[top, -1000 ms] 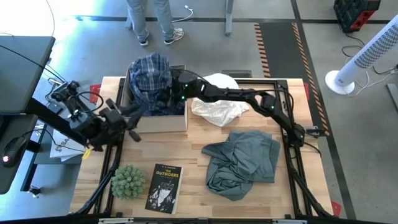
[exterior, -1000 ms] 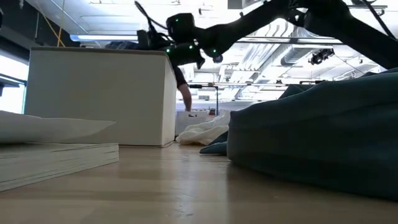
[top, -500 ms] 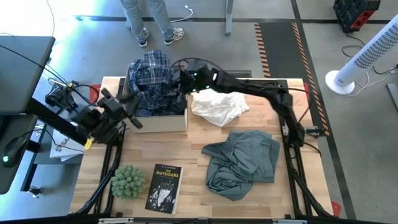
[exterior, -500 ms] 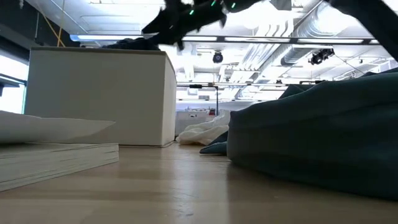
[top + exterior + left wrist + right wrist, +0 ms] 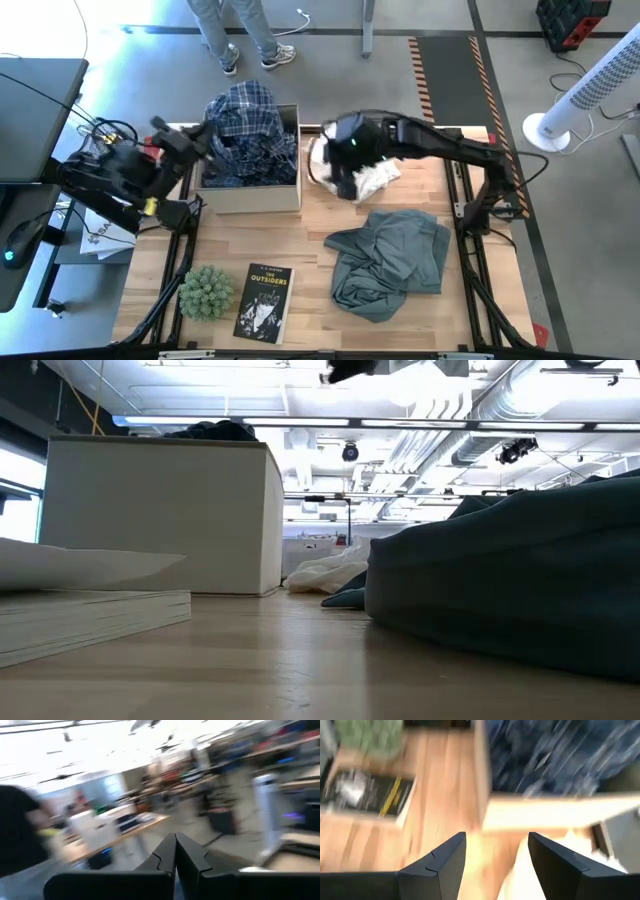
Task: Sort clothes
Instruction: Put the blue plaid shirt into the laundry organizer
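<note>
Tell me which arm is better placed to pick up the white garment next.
The right. Its open gripper hangs right over the white garment, while the left gripper, fingers shut, sits beyond the cardboard box.

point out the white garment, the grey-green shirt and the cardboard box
crumpled white garment [image 5: 378, 176], high view, its bare right part beside the arm
grey-green shirt [image 5: 395, 258], high view, middle of the heap
tan cardboard box [image 5: 252, 197], high view, its front wall

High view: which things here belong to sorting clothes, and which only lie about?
For the job: plaid shirts in the box; white garment; grey-green shirt.
Lying about: cardboard box; book; green plant.
</note>
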